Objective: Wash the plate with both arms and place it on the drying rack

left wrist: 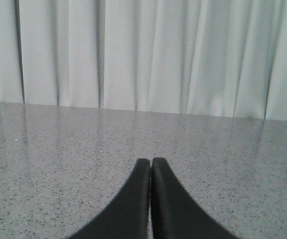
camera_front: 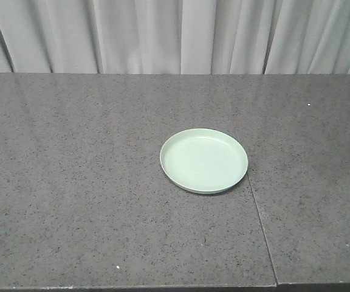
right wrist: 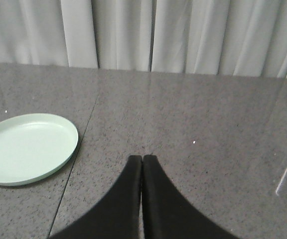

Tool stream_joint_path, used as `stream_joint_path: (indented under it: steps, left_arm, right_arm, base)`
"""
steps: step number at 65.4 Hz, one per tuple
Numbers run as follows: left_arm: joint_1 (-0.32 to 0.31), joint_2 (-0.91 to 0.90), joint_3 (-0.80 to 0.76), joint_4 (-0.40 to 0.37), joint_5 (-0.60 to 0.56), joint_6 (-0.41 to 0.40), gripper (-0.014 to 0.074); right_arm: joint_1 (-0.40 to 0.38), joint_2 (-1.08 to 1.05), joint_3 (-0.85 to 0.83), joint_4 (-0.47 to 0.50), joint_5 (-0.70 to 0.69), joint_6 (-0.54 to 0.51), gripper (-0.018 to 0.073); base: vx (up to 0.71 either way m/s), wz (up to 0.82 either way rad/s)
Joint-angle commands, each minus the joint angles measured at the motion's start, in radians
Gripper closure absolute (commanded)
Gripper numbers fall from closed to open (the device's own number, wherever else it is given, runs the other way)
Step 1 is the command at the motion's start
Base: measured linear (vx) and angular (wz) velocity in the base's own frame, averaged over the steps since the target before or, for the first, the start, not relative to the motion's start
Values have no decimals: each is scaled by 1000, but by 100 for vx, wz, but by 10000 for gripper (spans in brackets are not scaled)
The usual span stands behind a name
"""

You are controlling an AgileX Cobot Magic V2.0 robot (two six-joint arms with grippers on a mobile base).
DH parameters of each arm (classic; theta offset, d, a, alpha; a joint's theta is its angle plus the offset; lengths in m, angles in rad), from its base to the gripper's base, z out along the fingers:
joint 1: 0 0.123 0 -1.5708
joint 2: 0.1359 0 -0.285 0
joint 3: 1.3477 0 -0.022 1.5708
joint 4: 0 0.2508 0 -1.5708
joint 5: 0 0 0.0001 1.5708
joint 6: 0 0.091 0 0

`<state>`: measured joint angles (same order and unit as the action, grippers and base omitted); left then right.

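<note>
Left claw: we see the black left claw [left wrist: 151,162] clenched, empty.
Right claw: the black right claw [right wrist: 142,158] is likewise clenched, empty.
Plate: the round pale mint-green plate [right wrist: 29,148] lies flat on the speckled grey stone desk [camera_front: 72,182], at ten o'clock of the right claw, apart from it.
Progress: we judge nothing is begun; grasping, washing and racking all remain.

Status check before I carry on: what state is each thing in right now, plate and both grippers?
plate: flat on the counter, right side up, empty, nothing touching it.
left gripper: shut, holding nothing.
right gripper: shut, holding nothing, with the plate off to its left.
drying rack: not in view.
</note>
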<state>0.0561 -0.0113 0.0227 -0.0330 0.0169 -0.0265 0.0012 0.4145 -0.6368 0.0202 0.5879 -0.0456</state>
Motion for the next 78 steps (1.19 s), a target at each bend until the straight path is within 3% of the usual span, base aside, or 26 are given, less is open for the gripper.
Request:
stream_joint_path:
  steps: [1,16,33,39,58,67,78]
  left_arm:
    - [-3,-15,-21,-2,-78,-9,603]
    - [-3,-15,-21,-2,-78,-9,603]
    - [-3,-15,-21,-2,-78,-9,603]
    - [-3,-15,-21,-2,-78,-9,603]
    - [-3,-15,-21,-2,-78,-9,603]
    - [-3,-15,-21,-2,-78,-9,603]
    - [-3,-15,-21,-2,-78,-9,603]
  right_arm:
    - [-4,72,-80,21,7,-16,554]
    - [-4,224,-167,76,121,-93,478]
    - [-4,352,-229,167,189,-194,198]
    - [-3,399,-256,204,216,-229,137]
    - [1,578,-370,303,335,-336,122]
    - [92,650,-416,225,341,-320,124]
    - [191,748,-476,103,345,-212,124]
  base:
    - [0,0]
    - [0,0]
    - [0,0]
    - [0,0]
    - [0,0]
    - [0,0]
    - [0,0]
